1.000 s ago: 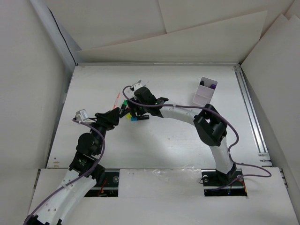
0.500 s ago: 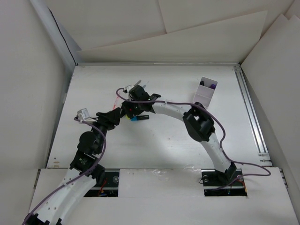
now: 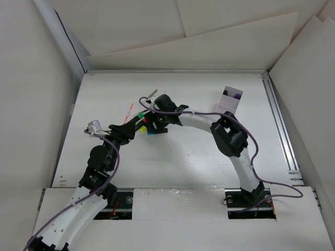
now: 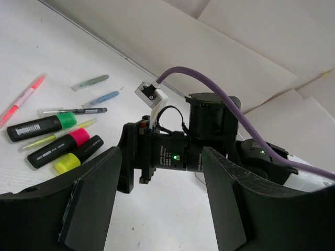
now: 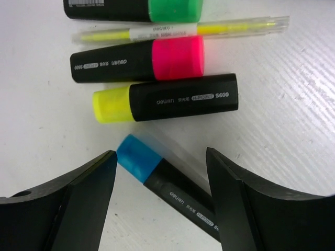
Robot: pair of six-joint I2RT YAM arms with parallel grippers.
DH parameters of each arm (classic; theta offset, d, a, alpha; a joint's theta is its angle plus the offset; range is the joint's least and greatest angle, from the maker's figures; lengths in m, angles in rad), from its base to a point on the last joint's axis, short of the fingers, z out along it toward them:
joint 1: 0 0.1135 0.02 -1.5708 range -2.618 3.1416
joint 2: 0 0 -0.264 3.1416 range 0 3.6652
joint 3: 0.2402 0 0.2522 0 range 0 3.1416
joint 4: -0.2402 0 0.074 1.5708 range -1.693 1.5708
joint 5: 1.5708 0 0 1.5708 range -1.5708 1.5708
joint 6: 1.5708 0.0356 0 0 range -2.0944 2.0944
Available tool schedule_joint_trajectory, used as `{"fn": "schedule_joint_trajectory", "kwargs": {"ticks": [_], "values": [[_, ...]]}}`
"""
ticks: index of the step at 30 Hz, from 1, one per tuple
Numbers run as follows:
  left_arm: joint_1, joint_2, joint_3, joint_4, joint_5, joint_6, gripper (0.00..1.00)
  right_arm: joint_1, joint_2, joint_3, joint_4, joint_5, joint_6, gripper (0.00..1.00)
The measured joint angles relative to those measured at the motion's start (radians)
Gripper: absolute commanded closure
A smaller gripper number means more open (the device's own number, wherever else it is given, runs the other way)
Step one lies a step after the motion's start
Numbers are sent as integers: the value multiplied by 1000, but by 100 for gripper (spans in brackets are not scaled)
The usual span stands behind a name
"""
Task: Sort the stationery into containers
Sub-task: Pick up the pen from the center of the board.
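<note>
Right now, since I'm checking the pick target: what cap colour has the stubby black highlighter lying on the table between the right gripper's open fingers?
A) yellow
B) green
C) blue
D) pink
C: the right wrist view shows the stubby black highlighter with the blue cap lying between the open fingers of the right gripper.

1. We see a white table, its surface faintly ribbed in the close views.
2. We see white boards overlapping behind it and standing at both sides.
3. We see a metal rail running along the table's right edge.
4. We see a white panel lying across the near edge.
</note>
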Motion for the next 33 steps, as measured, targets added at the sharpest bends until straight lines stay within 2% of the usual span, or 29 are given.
{"fn": "schedule_joint_trajectory", "kwargs": {"ticks": [8, 13, 21, 26, 28, 33], "values": [[0, 14, 0, 1, 13, 0, 41, 5, -90, -138, 26, -19, 37, 25], [0, 17, 0, 1, 18, 0, 42, 24, -110, -169, 30, 2, 55, 25], [0, 16, 0, 1, 18, 3, 42, 73, -119, -188, 62, 126, 99, 26], [0, 11, 0, 0, 14, 3, 42, 112, -119, -181, 62, 260, 118, 32], [0, 2, 0, 0, 11, 3, 43, 121, -116, -166, 62, 306, 124, 38], [0, -45, 0, -2, -5, 3, 43, 124, -94, -121, 69, 409, 134, 45]]}}
